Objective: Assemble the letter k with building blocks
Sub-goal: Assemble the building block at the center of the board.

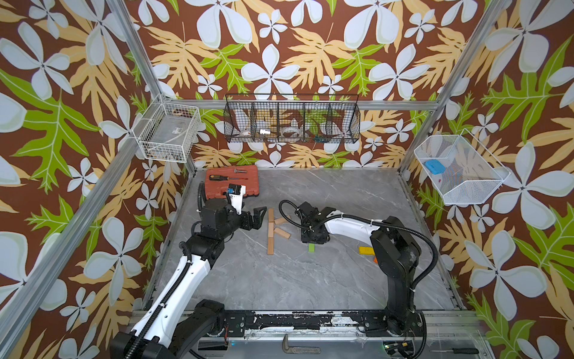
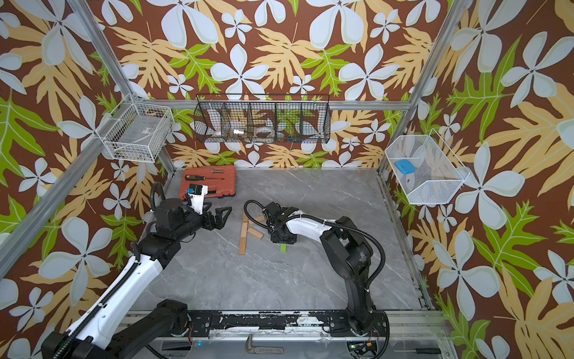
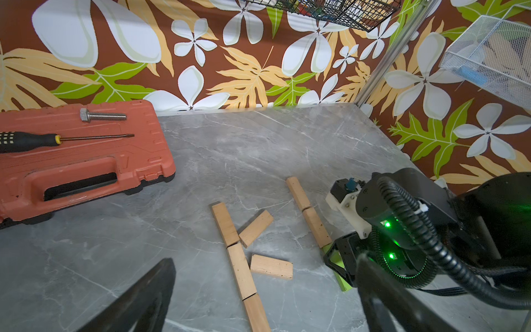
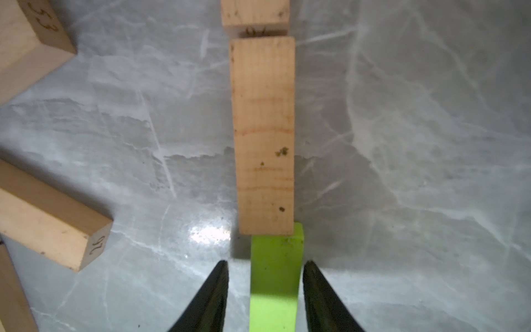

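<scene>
The right gripper (image 4: 265, 264) hangs low over the grey marble table (image 1: 310, 279), and its two black fingers (image 4: 212, 299) stand on both sides of the green block (image 4: 275, 287). The jaws are only a little open. On one side, a strip of table shows between finger and block. On the other side the finger is just beside the block's edge, and I cannot tell if it touches. The green block lies flat and is not clamped. Its far end touches a plain wooden block (image 4: 263, 135), a little shifted sideways, and a second wooden block (image 4: 254, 14) continues this line.

In both top views, only the near end of the green block (image 1: 311, 247) shows from under the right wrist.

Beside this line, toward the left arm, three wooden blocks (image 1: 270, 231) lie end to end as one straight column. Two slanted blocks (image 3: 255, 228) (image 3: 271, 266) lie just beside the column, on the side of the right arm.

The left gripper (image 1: 259, 216) hovers near the far end of the column. Its jaws are wide apart and hold nothing.

A yellow block (image 1: 366, 250) lies near the right arm, partly hidden by it.

At the far left corner is a red-orange tool case (image 1: 236, 174), with a screwdriver (image 1: 228, 178) and a bolt (image 1: 240, 170) on its lid.
</scene>
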Motion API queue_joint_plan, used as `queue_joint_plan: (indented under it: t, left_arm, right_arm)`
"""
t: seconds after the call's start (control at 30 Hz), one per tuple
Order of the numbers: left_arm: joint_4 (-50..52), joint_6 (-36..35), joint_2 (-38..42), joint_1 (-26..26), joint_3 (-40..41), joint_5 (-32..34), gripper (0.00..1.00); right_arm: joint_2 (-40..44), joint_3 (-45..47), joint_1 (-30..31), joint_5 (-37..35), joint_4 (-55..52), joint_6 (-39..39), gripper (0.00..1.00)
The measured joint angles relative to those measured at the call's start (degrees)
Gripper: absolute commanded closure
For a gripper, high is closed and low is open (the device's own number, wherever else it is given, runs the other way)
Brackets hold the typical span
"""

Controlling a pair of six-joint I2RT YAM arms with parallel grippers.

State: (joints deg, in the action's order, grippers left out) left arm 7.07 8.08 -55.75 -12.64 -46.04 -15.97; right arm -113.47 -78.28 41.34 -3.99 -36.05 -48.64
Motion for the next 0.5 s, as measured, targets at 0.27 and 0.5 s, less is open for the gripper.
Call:
queue_joint_plan:
  t: [0.27, 0.5]
  left_arm:
    - [0.00, 0.02, 0.00, 0.00, -0.04, 0.00, 0.00]
    - [0.00, 0.02, 0.00, 0.02, -0.04, 0.00, 0.00]
  right_arm:
    - [0.00, 0.17, 0.02, 0.98, 0.70, -0.02, 0.55]
    - [0.09, 0.17, 0.02, 0.90, 0.44, -0.28, 0.55]
